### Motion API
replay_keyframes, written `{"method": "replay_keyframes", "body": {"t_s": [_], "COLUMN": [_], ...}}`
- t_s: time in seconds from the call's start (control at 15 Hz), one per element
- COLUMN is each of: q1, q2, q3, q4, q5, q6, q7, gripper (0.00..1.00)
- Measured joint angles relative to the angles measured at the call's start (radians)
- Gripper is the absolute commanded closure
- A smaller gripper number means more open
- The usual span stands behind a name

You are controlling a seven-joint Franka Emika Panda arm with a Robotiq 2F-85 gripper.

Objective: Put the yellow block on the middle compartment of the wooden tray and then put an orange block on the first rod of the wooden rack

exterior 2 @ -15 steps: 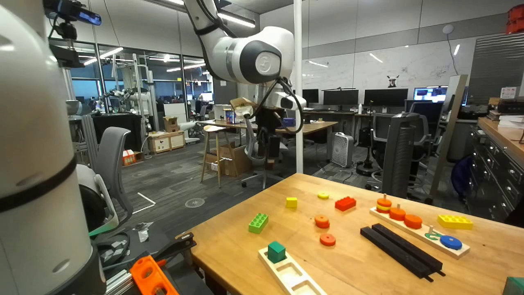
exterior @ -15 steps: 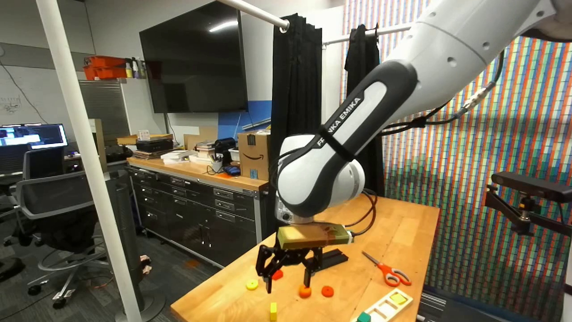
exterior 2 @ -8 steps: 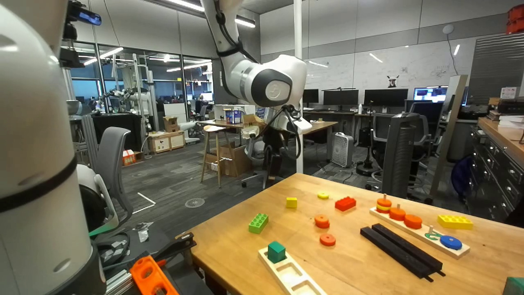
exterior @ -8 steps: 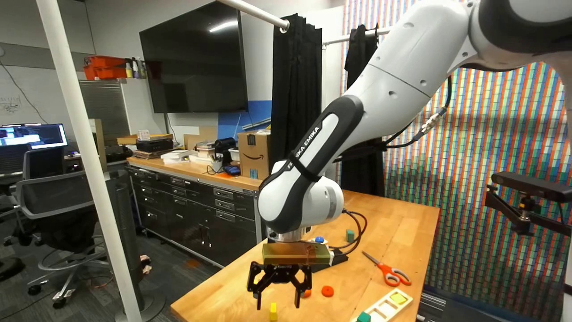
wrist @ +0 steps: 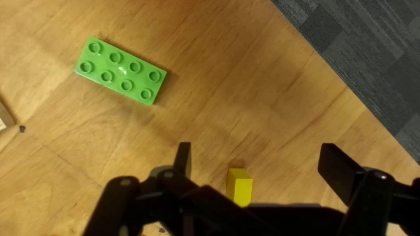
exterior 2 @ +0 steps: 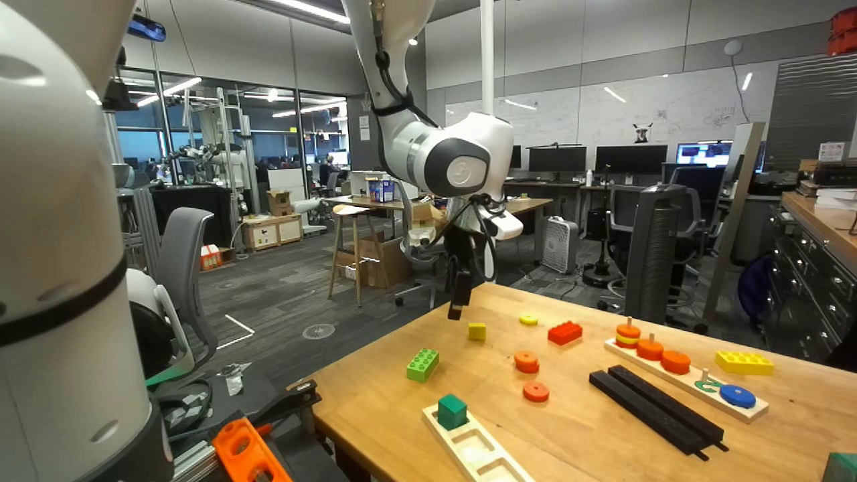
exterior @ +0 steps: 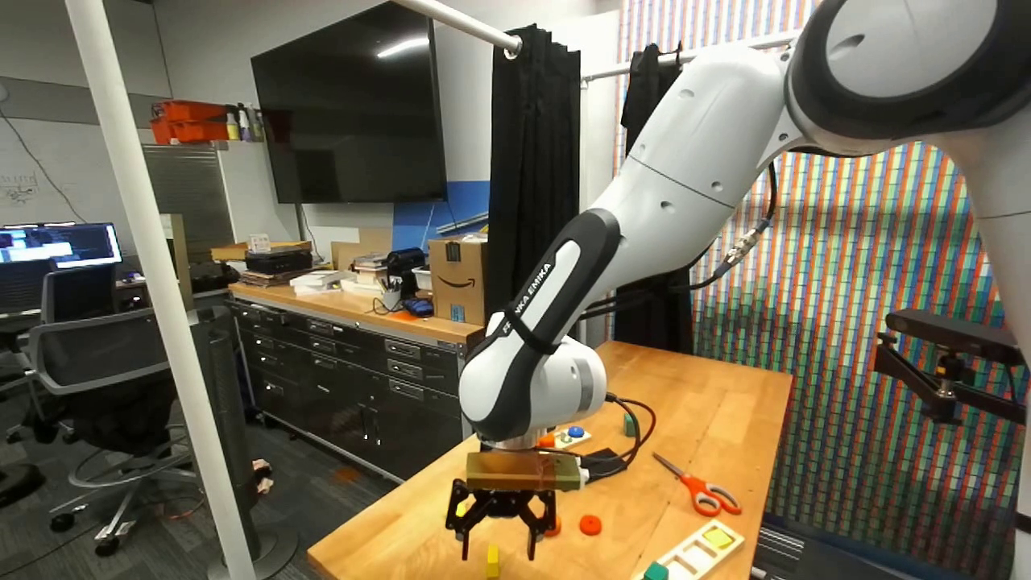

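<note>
The arm point(exterior: 693, 193) reaches in from the right in an exterior view, its elbow high and its forearm sloping down to the left, with the wrist low over the near left part of the desk point(exterior: 709, 403). The claw point(exterior: 498, 554) points down, its two fingers spread wide. The yellow block point(wrist: 241, 188) rests on the desk below; in the wrist view it shows between the fingers and apart from both, and the claw's dark frame hides a corner of it.

A green brick point(wrist: 120, 70) lies well apart from the block, farther off to the left in that view. In an exterior view the wooden tray point(exterior 2: 485, 457) lies near, a green cube point(exterior 2: 452, 412) in its end compartment; a yellow square point(exterior: 717, 537) sits in the opposite end compartment. Beyond the tray are two rounded orange blocks point(exterior 2: 526, 361), then a red brick point(exterior 2: 564, 333) and a yellow disc point(exterior 2: 529, 320) farther back. Two black bars point(exterior 2: 646, 413) lie to the right, in front of the wooden rack point(exterior 2: 691, 379), which bears orange pieces and, at its near right end, a blue disc point(exterior 2: 738, 396).
</note>
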Motion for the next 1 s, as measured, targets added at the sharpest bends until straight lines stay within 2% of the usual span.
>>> {"method": "replay_keyframes", "body": {"t_s": [0.53, 1.0], "q1": [0.062, 0.099], "q2": [0.085, 0.176], "q3": [-0.105, -0.133], "q4": [0.049, 0.151], "q5": [-0.125, -0.179], "q6": [0.049, 0.045], "q7": [0.094, 0.120], "gripper": [0.00, 0.00]}}
